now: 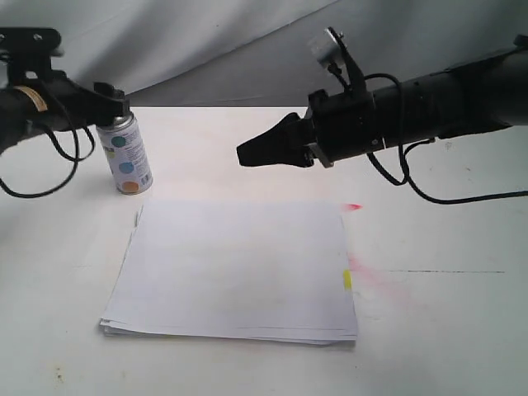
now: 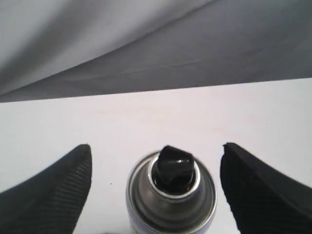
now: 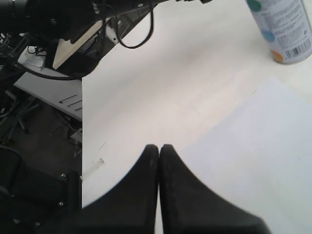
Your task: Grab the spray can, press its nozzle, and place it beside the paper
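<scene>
The spray can [image 1: 125, 157] stands upright on the white table, just beyond the paper's far left corner. Its label carries teal, blue and orange dots. My left gripper [image 1: 115, 103] is open and straddles the can's top. In the left wrist view the black nozzle [image 2: 173, 165] sits on the silver dome [image 2: 170, 200] between the two fingers, with a gap on each side. The paper [image 1: 239, 268] lies flat in the middle, with a yellow tab [image 1: 347, 280] on its right edge. My right gripper [image 1: 247, 153] hovers shut and empty above the paper's far edge, its fingertips [image 3: 159, 148] pressed together.
Red spray marks [image 1: 355, 206] stain the table by the paper's right edge. The table's edge [image 3: 82, 146] shows in the right wrist view, with cables and a metal frame [image 3: 53, 92] beyond it. A grey cloth [image 1: 247, 41] hangs behind the table.
</scene>
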